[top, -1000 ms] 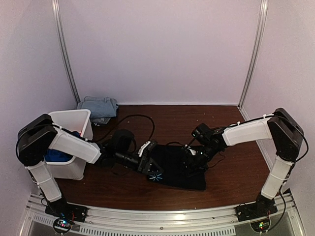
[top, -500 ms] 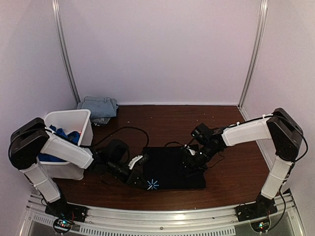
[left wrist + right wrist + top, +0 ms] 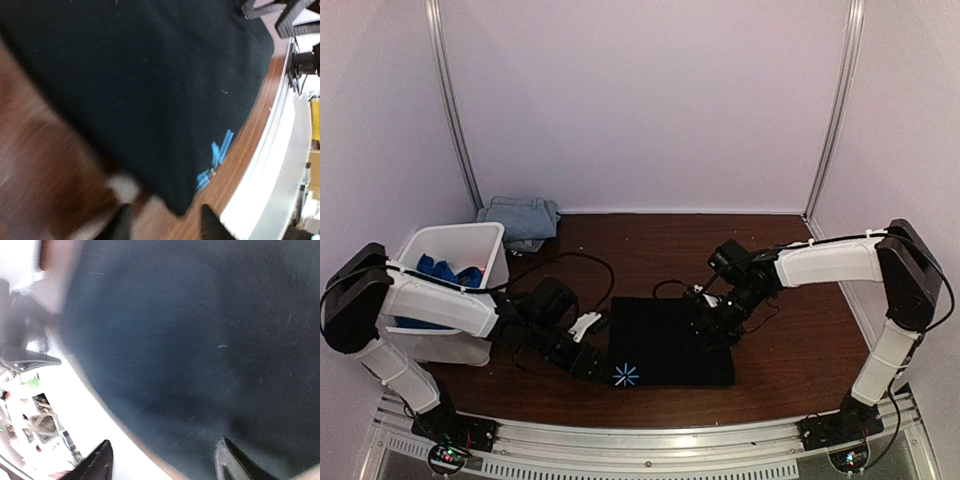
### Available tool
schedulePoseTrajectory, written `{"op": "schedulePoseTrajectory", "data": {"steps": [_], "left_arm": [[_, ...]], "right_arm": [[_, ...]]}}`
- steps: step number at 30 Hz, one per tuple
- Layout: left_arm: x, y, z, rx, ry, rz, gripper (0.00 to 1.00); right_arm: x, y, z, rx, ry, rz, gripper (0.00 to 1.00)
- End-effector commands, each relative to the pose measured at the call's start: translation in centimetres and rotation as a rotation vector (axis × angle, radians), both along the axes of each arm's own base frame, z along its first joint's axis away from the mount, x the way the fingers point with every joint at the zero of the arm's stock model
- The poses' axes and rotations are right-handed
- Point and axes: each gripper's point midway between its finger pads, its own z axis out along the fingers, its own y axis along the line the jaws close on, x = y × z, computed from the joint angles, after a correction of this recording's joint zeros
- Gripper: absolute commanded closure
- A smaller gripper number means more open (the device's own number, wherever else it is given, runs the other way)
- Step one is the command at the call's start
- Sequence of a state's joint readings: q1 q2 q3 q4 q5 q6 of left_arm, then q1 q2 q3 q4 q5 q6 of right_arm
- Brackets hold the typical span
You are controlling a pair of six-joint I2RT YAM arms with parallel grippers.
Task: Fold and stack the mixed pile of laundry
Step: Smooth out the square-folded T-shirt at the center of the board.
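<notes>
Left jaws stand open at the lower-left corner of the black cloth (image 3: 665,345); right jaws stand open over its right side.

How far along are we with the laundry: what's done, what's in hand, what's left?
Done: folded denim lies at the back left corner. In hand: the black cloth lies as a flat rectangle mid-table, the left tool at its near-left corner, the right tool over its right side, both open. Left: royal-blue fabric sits in the white bin; the black cloth is not yet stacked.
</notes>
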State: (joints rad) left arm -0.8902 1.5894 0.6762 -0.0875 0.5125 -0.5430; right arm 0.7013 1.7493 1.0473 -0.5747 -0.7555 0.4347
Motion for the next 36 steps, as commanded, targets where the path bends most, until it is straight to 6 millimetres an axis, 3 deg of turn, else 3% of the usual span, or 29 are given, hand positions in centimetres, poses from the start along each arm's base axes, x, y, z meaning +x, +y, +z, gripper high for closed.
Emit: {"op": "schedulePoseTrajectory", "data": {"steps": [1,3,4,7,12,15,19,23,27,30,33,36], "left_arm": [[2.0,2.1,8.2,-0.063,-0.276,0.068,0.29],[2.3,1.8,11.9,-0.156,-0.353,0.083,0.20],[2.0,1.3,12.9,-0.200,-0.347,0.073,0.18],[1.6,-1.1,12.4,-0.257,-0.236,0.044,0.18],[0.6,-6.6,11.5,-0.360,-0.130,-0.058,0.22],[0.0,-8.4,9.5,-0.366,-0.066,-0.109,0.27],[0.0,-9.0,5.3,-0.310,0.032,-0.088,0.27],[0.5,-6.6,0.1,-0.220,0.109,0.009,0.30],[-0.2,-4.1,-2.5,-0.142,0.134,0.041,0.31],[-0.6,-3.4,-1.6,-0.140,0.114,0.025,0.31],[0.0,-3.4,1.9,-0.166,0.026,-0.003,0.26],[2.0,-3.7,5.6,-0.213,-0.036,-0.005,0.23]], "right_arm": [[0.4,0.1,8.8,0.117,-0.200,0.051,0.24],[-0.7,0.3,10.5,0.193,-0.193,0.062,0.14],[-1.3,0.6,11.0,0.238,-0.176,0.065,0.09],[-3.0,1.9,11.6,0.386,-0.116,0.065,0.05],[-4.9,3.5,10.1,0.504,-0.010,0.072,0.04],[-5.1,3.8,8.4,0.516,0.042,0.058,0.05],[-5.4,3.6,4.9,0.485,0.111,0.041,0.05],[-6.3,0.7,-1.0,0.372,0.189,-0.009,0.07],[-7.3,-1.9,-4.0,0.297,0.233,-0.047,0.09],[-7.5,-2.1,-2.9,0.306,0.227,-0.036,0.10],[-6.0,-1.2,1.6,0.357,0.141,-0.011,0.09],[-2.7,-1.2,6.0,0.429,0.054,-0.060,0.08]]}}
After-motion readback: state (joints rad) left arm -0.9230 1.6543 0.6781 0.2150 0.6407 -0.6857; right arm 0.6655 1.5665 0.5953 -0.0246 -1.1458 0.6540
